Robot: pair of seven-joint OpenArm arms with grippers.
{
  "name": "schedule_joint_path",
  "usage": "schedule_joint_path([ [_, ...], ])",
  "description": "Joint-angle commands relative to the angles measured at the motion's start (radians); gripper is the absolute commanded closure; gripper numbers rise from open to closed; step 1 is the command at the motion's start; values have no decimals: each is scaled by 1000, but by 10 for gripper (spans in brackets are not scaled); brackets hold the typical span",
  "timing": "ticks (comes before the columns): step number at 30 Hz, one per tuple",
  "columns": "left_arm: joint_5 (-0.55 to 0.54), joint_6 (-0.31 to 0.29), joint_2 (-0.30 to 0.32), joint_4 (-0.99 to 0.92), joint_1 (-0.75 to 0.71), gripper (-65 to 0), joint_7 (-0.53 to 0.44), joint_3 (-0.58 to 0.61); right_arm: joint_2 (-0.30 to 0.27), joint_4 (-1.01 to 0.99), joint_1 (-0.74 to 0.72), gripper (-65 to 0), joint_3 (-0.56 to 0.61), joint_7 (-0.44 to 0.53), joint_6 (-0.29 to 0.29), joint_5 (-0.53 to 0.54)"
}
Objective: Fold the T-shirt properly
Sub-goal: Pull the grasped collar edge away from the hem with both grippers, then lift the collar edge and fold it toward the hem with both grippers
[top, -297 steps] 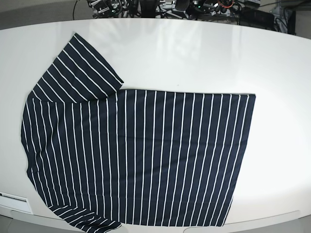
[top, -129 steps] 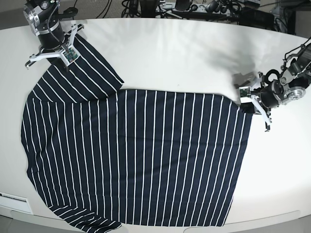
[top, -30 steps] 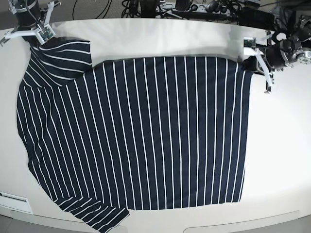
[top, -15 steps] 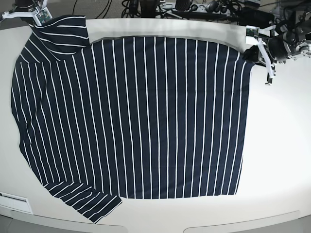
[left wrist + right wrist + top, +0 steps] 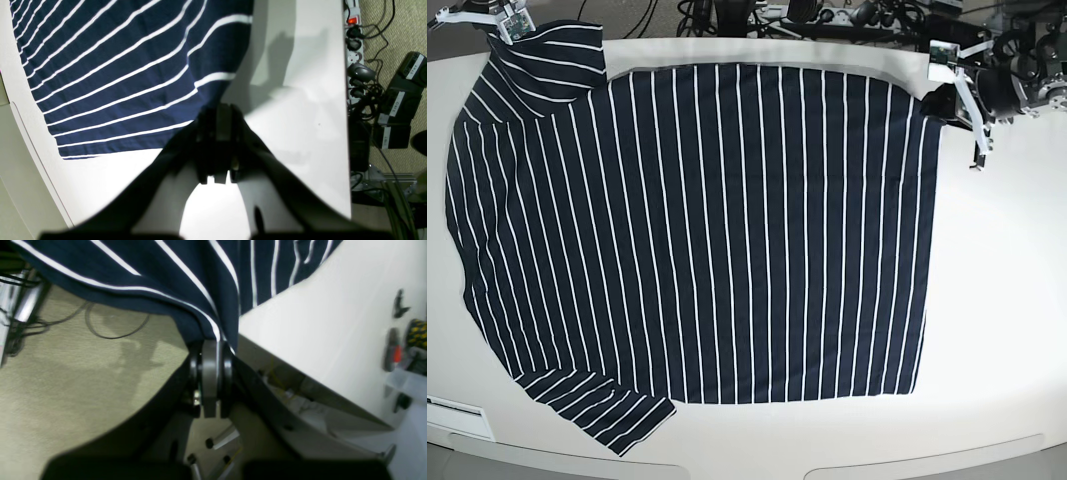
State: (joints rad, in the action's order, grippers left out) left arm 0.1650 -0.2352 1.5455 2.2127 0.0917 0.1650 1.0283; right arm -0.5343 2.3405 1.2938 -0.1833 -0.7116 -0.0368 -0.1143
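T-shirt cloth, dark navy with thin white stripes, is spread over most of the white table with its top corners lifted off it, its top edge at the upper rim of the base frame and one sleeve at the lower left. It looks soft, light and limp, so it should drape and wrinkle rather than hold any shape, and it is best taken at corners and hems. The left gripper, at the upper right, is pinched on the shirt's corner there; in its wrist view the jaws are pressed together on the hem. The right gripper, at the upper left, is likewise clamped on the sleeve edge, which hangs past the table rim. That gripper is mostly cut off in the base view, and the shirt's collar cannot be made out.
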Motion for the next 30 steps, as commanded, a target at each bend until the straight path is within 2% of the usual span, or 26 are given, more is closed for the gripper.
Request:
schedule_joint_path([
  [1,2,11,8,13,5,0,-7,-8,-6,16,15,0,-6,-6,-12,1],
  [5,2,11,8,13,5,0,-7,-8,-6,16,15,0,-6,-36,-14,34],
  [12,2,11,8,13,5,0,-7,-8,-3,16,15,0,-6,-68,-45,27],
  [14,2,11,8,13,5,0,-7,-8,-3,16,15,0,-6,-31,-52,-13],
  [19,6,13,8,12,6,0,-6,-8,-4,16,15,0,-10,62,-88,-190],
  [23,69,75,8,13,6,0,-5,-8,-37,16,13,0,-31,111,-95,-208],
  [30,193,217,8,10,6,0,81,-8,-129,16,-157,0,-111,151,-84,-196],
])
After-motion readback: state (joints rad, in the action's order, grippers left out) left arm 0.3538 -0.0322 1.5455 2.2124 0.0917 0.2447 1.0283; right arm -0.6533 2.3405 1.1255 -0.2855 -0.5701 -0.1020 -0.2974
